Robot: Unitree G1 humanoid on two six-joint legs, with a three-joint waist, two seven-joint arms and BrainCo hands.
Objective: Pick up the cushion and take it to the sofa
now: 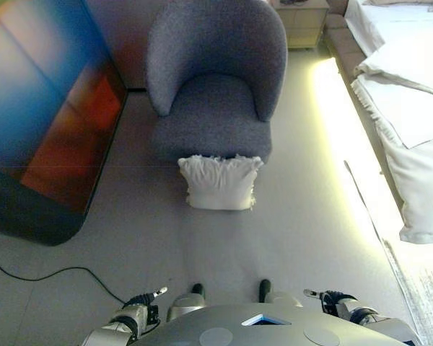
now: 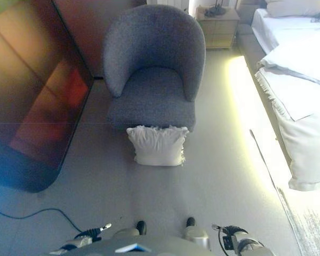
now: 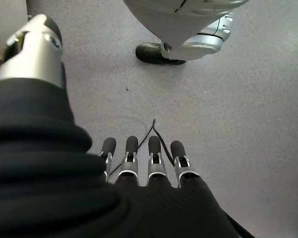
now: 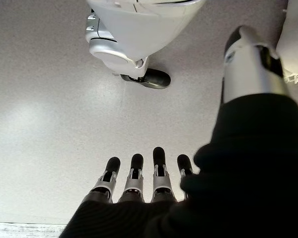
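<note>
A white fringed cushion (image 1: 219, 182) stands on the grey floor, leaning against the front of a grey upholstered armchair (image 1: 215, 79). My left hand (image 1: 140, 305) hangs low at the lower left, far from the cushion, fingers (image 3: 139, 153) straight and holding nothing. At the lower right my right hand (image 1: 333, 300) also hangs open and empty, its fingers (image 4: 145, 171) straight over bare floor. Both hands are well short of the cushion.
A large dark panel with a glossy face (image 1: 50, 115) stands on the left. A bed with white bedding (image 1: 404, 94) runs along the right, a lit strip beneath it. A wooden nightstand (image 1: 302, 21) is behind the armchair. A pale rug's edge (image 1: 426, 288) lies at the lower right.
</note>
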